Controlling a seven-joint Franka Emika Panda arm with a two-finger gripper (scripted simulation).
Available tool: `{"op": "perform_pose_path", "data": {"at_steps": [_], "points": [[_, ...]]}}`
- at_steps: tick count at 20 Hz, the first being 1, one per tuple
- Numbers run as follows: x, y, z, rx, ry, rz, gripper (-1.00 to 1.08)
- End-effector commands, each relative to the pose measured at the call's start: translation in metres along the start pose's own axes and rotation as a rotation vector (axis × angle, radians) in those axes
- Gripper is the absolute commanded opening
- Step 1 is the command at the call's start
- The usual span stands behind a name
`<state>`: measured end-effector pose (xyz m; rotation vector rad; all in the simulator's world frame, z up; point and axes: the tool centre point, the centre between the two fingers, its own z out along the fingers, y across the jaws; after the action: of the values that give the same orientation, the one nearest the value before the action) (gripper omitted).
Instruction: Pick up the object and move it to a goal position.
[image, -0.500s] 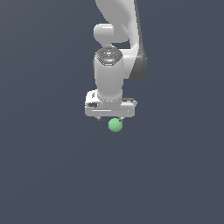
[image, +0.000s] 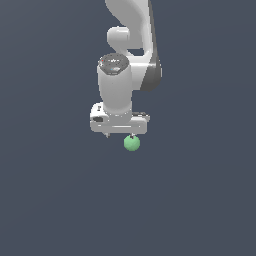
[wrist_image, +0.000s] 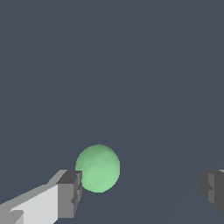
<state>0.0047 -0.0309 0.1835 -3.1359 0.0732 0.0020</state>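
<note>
In the wrist view the two dark grey finger pads (wrist_image: 70, 192) of the white parallel gripper (wrist_image: 142, 188) are seen wide apart, with nothing clamped between them. The small matte light-green, slightly egg-shaped ball (wrist_image: 97, 168) lies in the gap, just beside one pad and well apart from the other; whether that near pad is touching it cannot be told. The step in hand is judged to be the approach before the grasp. It would be done well if the gripper were shifted sideways until the ball sat midway between the pads, so that it is not nudged or rolled away by the nearer finger as the jaws close. The descent is best finished before any closing is begun, and the pads are best brought onto the ball's widest part, since a rounded smooth body may be squeezed out if gripped too high. In the exterior view the gripper (image: 120, 134) is seen pointing downward from the white arm (image: 116, 87), with the ball (image: 132, 143) just below its underside and toward the exterior view's right. The plain dark grey surface (image: 60, 210) is uniform and unmarked. No goal marker is shown.
</note>
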Motion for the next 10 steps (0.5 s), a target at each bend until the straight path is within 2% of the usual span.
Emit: {"op": "perform_pose_path", "data": {"at_steps": [1, 10], "points": [[-0.0003, 0.007, -0.0006, 0.002, -0.003, 0.011, 1.0], [-0.0033, 0.0032, 0.0061, 0.0, -0.003, -0.03, 1.0]]}}
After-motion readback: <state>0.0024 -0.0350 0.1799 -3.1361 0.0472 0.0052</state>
